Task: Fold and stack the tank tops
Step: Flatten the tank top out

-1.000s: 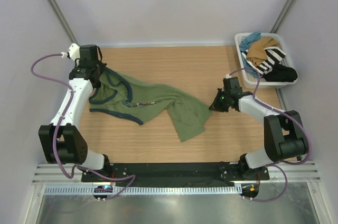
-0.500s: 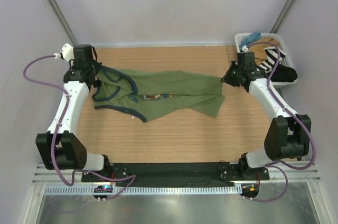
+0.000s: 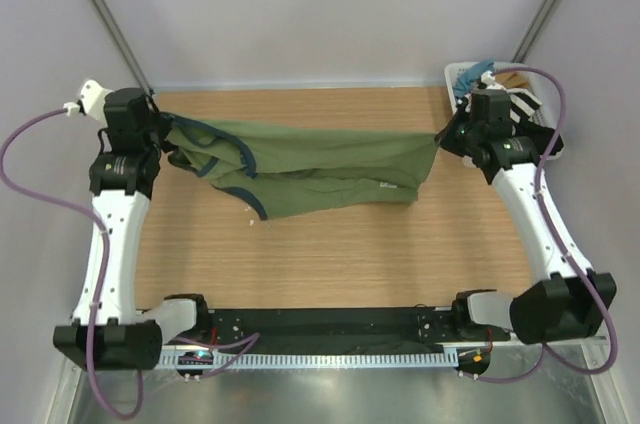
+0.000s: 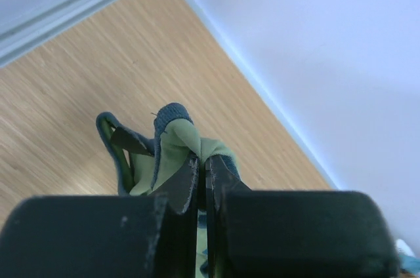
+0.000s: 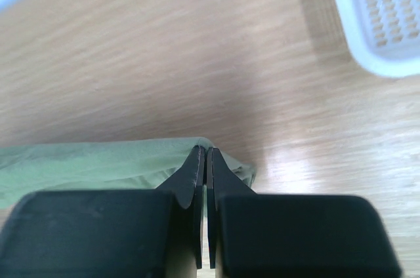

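Observation:
The olive green tank top [image 3: 320,164], trimmed in dark blue-grey, hangs stretched across the back of the table between both grippers. My left gripper [image 3: 167,130] is shut on its strap end, whose green cloth and dark trim [image 4: 172,140] bunch at the closed left gripper [image 4: 202,160]. My right gripper [image 3: 443,138] is shut on the hem corner, where the right gripper [image 5: 202,153] pinches a flat green edge of the top [image 5: 85,166]. A bit of the tan-brown tank top [image 3: 517,77] shows in the basket behind the right arm.
A white basket [image 3: 452,72] stands at the back right corner, right next to my right gripper; its rim [image 5: 380,29] shows in the right wrist view. It also holds a striped garment [image 3: 522,96] and a black one [image 3: 552,140]. Walls close in on the left, back and right.
Both arms have moved outward and back, the right one from mid-table up to the basket. The green top, crumpled a second ago, now hangs pulled out lengthwise between them.

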`<action>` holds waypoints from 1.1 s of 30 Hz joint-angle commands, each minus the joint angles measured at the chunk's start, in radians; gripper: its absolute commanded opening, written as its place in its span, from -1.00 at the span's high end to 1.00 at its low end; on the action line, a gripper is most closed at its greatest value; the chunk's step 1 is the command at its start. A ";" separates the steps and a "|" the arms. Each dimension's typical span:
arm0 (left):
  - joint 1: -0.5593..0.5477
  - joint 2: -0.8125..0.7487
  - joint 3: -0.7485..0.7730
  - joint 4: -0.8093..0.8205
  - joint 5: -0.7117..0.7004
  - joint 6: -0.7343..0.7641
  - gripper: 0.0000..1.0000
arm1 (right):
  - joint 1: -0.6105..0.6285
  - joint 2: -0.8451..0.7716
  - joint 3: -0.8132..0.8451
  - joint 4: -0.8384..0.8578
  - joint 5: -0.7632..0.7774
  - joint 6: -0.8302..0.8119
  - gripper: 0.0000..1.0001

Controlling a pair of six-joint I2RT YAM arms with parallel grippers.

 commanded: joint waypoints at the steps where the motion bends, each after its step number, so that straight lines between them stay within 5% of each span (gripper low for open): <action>1: 0.009 -0.139 0.064 -0.021 -0.047 0.035 1.00 | -0.005 -0.126 0.101 -0.017 0.001 -0.048 0.98; 11: 0.007 -0.486 0.104 -0.178 -0.053 0.032 0.99 | -0.005 -0.483 0.121 -0.064 -0.151 -0.068 0.98; 18: 0.009 -0.545 0.140 -0.239 -0.038 -0.014 0.99 | -0.005 -0.630 0.168 -0.095 -0.060 -0.100 0.98; 24: 0.009 -0.393 0.026 -0.164 -0.014 -0.052 1.00 | -0.004 -0.418 0.197 -0.149 0.025 -0.074 0.98; 33: 0.007 -0.025 -0.270 0.147 -0.024 -0.222 0.99 | -0.017 0.086 0.055 0.126 -0.011 0.038 0.98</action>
